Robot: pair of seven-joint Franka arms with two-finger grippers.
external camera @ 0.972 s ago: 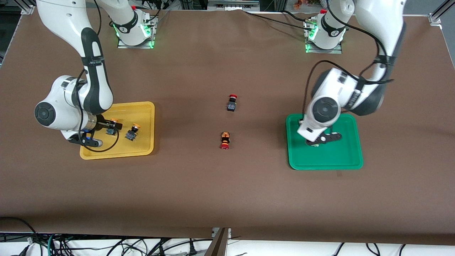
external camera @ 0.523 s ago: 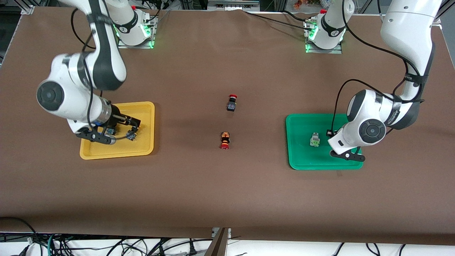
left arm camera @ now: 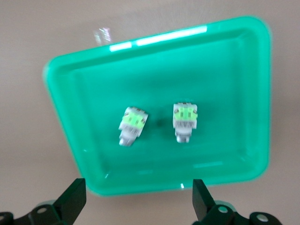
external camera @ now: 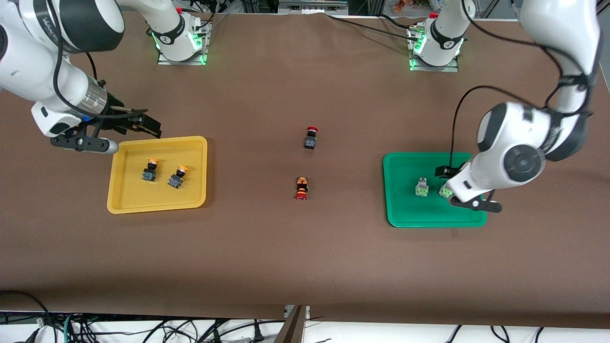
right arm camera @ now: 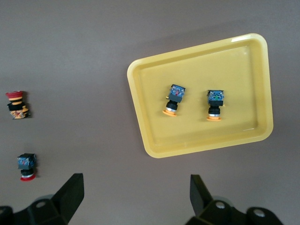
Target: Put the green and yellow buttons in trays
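Both arms risen off trays, brown table (external camera: 305,257), cables at edge (external camera: 143,328)

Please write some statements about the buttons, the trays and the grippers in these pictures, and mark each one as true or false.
1. Both yellow-capped buttons lie in the yellow tray. True.
2. The green tray holds one green-faced button. False: it holds two.
3. The left gripper is shut on a button. False: it is open, holding nothing, above the green tray.
4. Two red-capped switches lie on the table between the trays. True.
5. The right gripper is open. True.
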